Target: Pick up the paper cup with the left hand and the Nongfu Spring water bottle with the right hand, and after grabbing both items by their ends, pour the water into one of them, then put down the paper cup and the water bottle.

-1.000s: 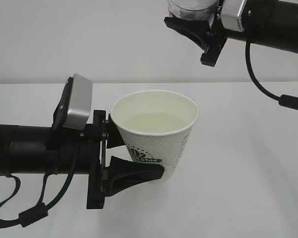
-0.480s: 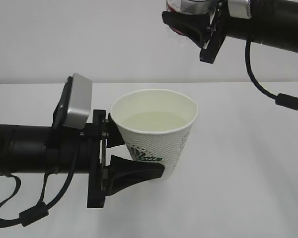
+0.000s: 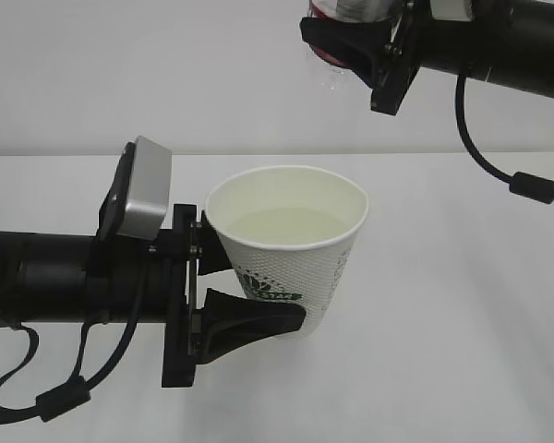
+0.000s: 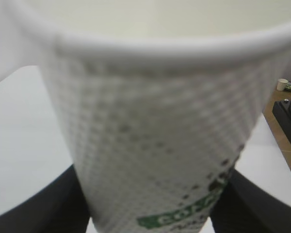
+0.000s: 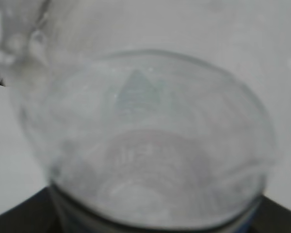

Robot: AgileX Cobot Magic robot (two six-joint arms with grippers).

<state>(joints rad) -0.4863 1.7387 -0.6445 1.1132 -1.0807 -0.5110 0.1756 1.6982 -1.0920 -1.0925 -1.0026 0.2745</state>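
Change since a second ago: my right-hand black robot arm with its grey-silver block has drawn a little further up and left along the top edge of the exterior view; more of the bottle's red end now shows beyond its jaws than before.
Unchanged: my left arm and the cup sit exactly where they were.
Left tool (image 3: pixel 249 291): black jaws clamped on either side of the small white tapered paper cup (image 3: pixel 291 263) with the textured wall, rolled rim and dark green logo; they grip it low on the wall, by the logo. The jaws stand fairly wide, spread to the cup's width.
Cup position: upright, held over the white bench (image 3: pixel 462 305); I cannot tell whether its base touches the bench or hangs just clear.
Cup contents: clear, faintly yellowish water (image 3: pixel 282 226) filling the lower part, its surface well below the rim.
Left wrist view: the cup wall (image 4: pixel 155 145) fills the picture, blurred, with a dark jaw at each lower corner.
Right tool (image 3: pixel 355 46): black jaws closed around the clear plastic water bottle (image 3: pixel 337 55), high at the top edge, well above the cup and to its right.
Bottle position: mostly cut off by the frame; only a red patch and a bit of clear plastic show.
Right wrist view: the bottle's clear round body (image 5: pixel 150 145) fills the picture, out of focus.
Bottle contents: I cannot tell.
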